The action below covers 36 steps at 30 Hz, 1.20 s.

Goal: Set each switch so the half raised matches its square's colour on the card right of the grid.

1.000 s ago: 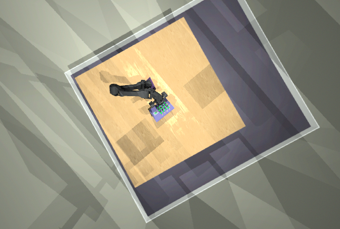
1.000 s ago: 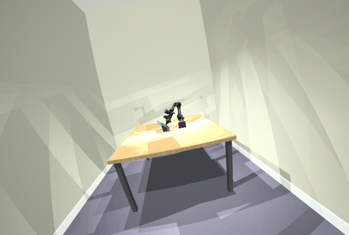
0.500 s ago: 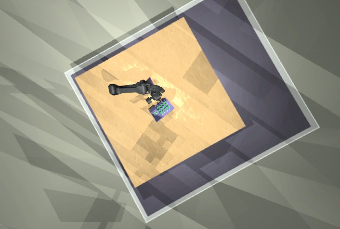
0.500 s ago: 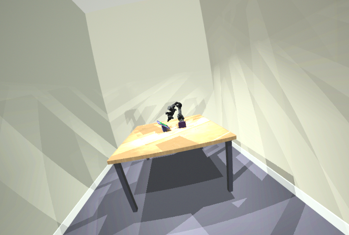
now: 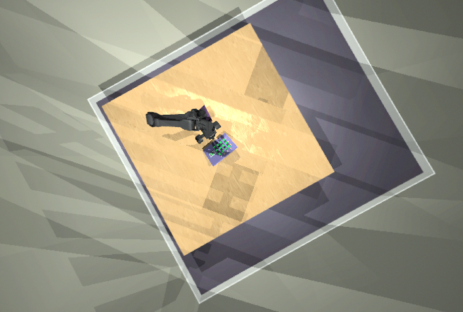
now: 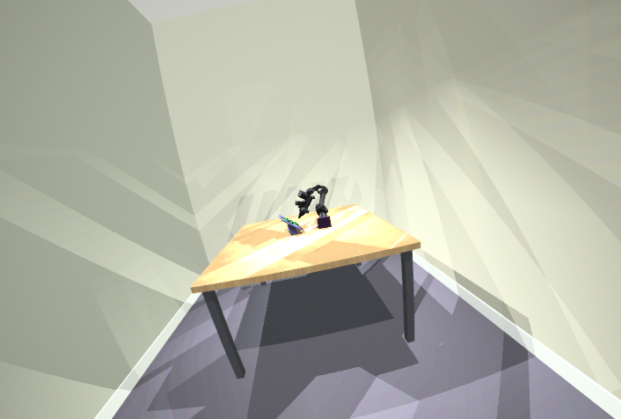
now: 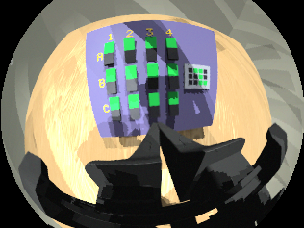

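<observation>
The purple panel (image 5: 215,161) (image 7: 198,42) is tilted and carries switches in rows A to C and columns 1 to 4. Each switch, such as A1 (image 7: 109,53), B2 (image 7: 131,78) and C3 (image 7: 154,106), shows a green far half and a dark or grey near half; which halves are raised is hard to tell. The small card (image 7: 197,77) (image 5: 211,154) is right of column 4, with green squares in its middle and right parts; its exact pattern is unclear. My gripper (image 7: 156,126) (image 6: 299,216) is shut and empty, off the panel's near edge, its tips appearing below column 3.
The panel stands on a wooden table (image 5: 291,147) (image 6: 341,249). The arm's dark purple base (image 6: 324,222) is close to the panel's near side. Patchy shadows cross the table and part of the panel.
</observation>
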### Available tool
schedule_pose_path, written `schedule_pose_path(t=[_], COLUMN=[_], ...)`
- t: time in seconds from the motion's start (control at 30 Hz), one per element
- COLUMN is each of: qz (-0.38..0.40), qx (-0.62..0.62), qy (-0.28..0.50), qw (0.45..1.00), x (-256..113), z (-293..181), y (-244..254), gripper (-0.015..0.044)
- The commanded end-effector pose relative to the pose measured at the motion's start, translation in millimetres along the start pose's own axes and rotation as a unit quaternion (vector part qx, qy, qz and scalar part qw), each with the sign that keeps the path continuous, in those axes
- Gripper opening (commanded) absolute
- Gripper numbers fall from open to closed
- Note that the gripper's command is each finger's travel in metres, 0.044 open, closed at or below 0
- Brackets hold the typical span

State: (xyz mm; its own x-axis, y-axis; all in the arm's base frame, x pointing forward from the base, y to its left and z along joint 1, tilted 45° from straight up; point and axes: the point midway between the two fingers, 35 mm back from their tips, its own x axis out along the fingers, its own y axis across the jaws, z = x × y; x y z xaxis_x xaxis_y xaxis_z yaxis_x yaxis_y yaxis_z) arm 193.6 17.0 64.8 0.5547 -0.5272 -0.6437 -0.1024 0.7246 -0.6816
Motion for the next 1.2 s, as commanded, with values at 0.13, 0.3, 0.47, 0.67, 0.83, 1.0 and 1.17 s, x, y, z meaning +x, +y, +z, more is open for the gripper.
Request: schedule_pose_path(t=[0.13, 0.3, 0.47, 0.67, 0.83, 1.0, 1.17], qz=[-0.005, -0.006, -0.005, -0.005, -0.005, -0.005, -0.005], qx=[-0.001, -0.001, -0.001, -0.001, -0.001, -0.001, -0.001], qy=[-0.005, -0.006, -0.006, -0.005, -0.006, -0.006, -0.006], qw=[1.000, 1.000, 1.000, 1.000, 1.000, 1.000, 1.000], x=[18.1, 27.3, 30.3, 38.7, 42.3, 42.3, 42.3], z=[-4.3, -4.6, -4.6, -4.6, -4.6, -4.6, -4.6], y=[-3.8, -4.4, -4.3, -4.2, -4.3, -4.3, -4.3], gripper=[0.0000, 0.0000, 0.0000, 0.0000, 0.0000, 0.0000, 0.0000])
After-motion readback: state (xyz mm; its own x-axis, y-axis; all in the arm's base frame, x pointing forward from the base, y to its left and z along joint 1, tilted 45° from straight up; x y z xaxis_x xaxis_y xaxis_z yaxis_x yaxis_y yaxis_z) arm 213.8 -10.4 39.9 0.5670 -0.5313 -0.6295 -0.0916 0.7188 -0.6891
